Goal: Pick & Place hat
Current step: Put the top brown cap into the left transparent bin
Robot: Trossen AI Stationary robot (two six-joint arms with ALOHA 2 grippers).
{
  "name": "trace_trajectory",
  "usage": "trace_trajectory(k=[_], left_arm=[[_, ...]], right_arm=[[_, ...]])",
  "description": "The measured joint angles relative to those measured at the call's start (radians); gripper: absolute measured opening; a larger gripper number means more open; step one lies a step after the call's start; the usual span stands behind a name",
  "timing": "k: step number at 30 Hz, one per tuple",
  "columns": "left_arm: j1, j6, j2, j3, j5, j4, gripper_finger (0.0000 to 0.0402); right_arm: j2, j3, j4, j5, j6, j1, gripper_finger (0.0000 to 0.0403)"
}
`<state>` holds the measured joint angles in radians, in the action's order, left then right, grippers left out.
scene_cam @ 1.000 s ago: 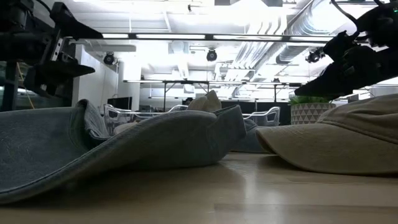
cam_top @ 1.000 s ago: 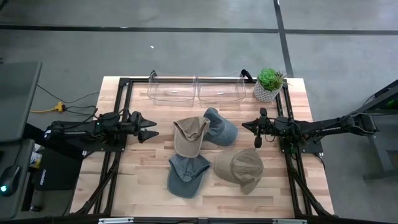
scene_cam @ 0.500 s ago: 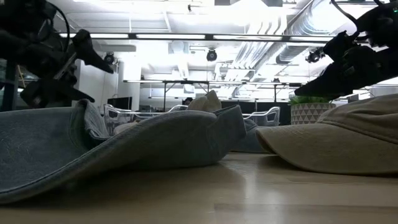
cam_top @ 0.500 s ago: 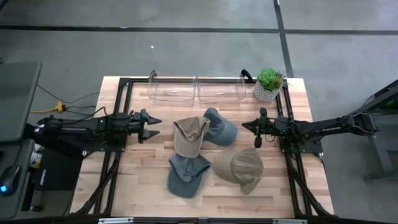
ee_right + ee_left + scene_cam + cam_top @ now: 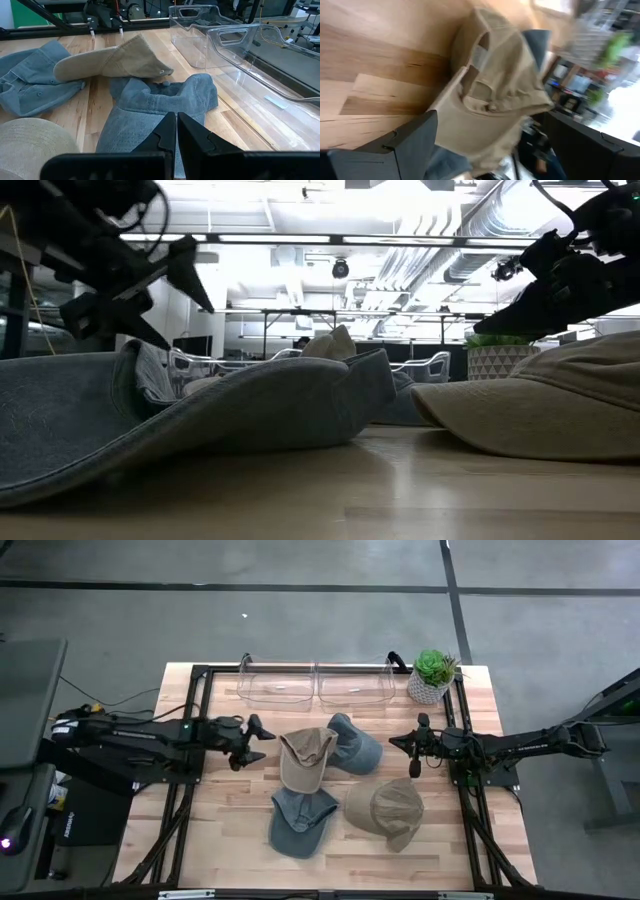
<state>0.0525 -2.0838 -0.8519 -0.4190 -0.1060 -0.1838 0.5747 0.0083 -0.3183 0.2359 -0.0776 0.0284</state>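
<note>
Four caps lie on the wooden table. A tan cap (image 5: 305, 757) sits mid-table, partly over a blue denim cap (image 5: 357, 743); in the left wrist view the tan cap (image 5: 495, 90) lies upside down. Nearer lie a second denim cap (image 5: 300, 821) and a second tan cap (image 5: 385, 810). My left gripper (image 5: 261, 738) hovers open just left of the central tan cap, with its fingers (image 5: 412, 145) wide apart in the wrist view. My right gripper (image 5: 413, 752) is shut (image 5: 176, 131) and waits right of the caps, pointing at the far denim cap (image 5: 155, 107).
Two clear plastic bins (image 5: 281, 686) (image 5: 355, 686) stand side by side along the far edge, with a potted succulent (image 5: 432, 675) at the far right corner. Black frame rails (image 5: 190, 740) run along both sides of the table. Bare wood shows at the near left.
My left gripper has moved toward the table's right, closing on the central tan cap, and has rolled about its axis while staying open. The caps and my right arm have kept still.
</note>
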Motion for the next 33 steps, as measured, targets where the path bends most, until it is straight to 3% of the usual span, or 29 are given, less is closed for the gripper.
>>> trace_trajectory(k=[6, 14, 25, 33], left_arm=[[0.000, 0.028, -0.235, -0.146, 0.025, -0.074, 0.0349], [0.077, 0.145, -0.436, -0.281, 0.163, -0.057, 0.0349], [0.211, 0.267, -0.491, -0.394, 0.282, -0.301, 0.0349], [0.256, 0.316, -0.491, -0.415, 0.317, -0.321, 0.0349]], right_arm=[[0.000, 0.000, 0.000, 0.000, 0.000, 0.000, 0.0012], [0.000, 0.000, 0.000, 0.000, 0.000, 0.000, 0.0012], [0.000, 0.000, 0.000, 0.000, 0.000, 0.000, 0.0012], [0.000, 0.000, 0.000, 0.000, 0.000, 0.000, 0.0012]])
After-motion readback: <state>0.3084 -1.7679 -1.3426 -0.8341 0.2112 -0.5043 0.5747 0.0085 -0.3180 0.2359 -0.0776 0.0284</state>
